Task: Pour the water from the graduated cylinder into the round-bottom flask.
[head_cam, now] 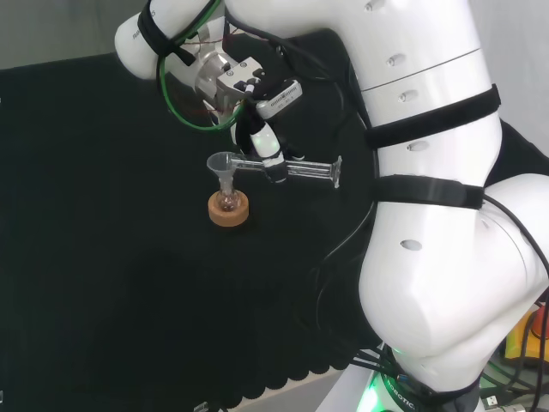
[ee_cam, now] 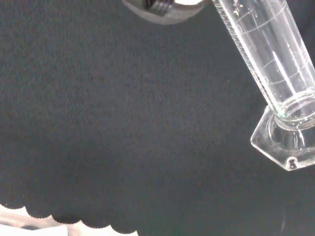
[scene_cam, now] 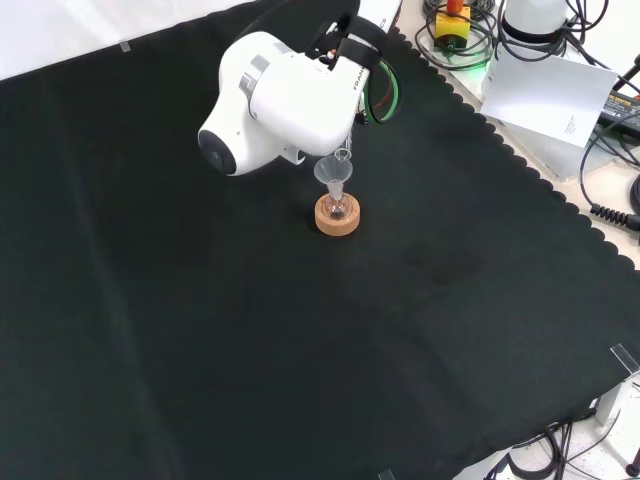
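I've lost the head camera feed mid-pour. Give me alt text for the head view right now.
The robot hand holds the graduated cylinder tipped about level, its mouth at the funnel that sits in the round-bottom flask. The flask rests in a cork ring on the black cloth, with the arm's white links at the view's right.

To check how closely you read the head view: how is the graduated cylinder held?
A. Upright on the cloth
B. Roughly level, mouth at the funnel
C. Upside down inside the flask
B: the hand holds the graduated cylinder about horizontal, mouth over the funnel in the round-bottom flask.
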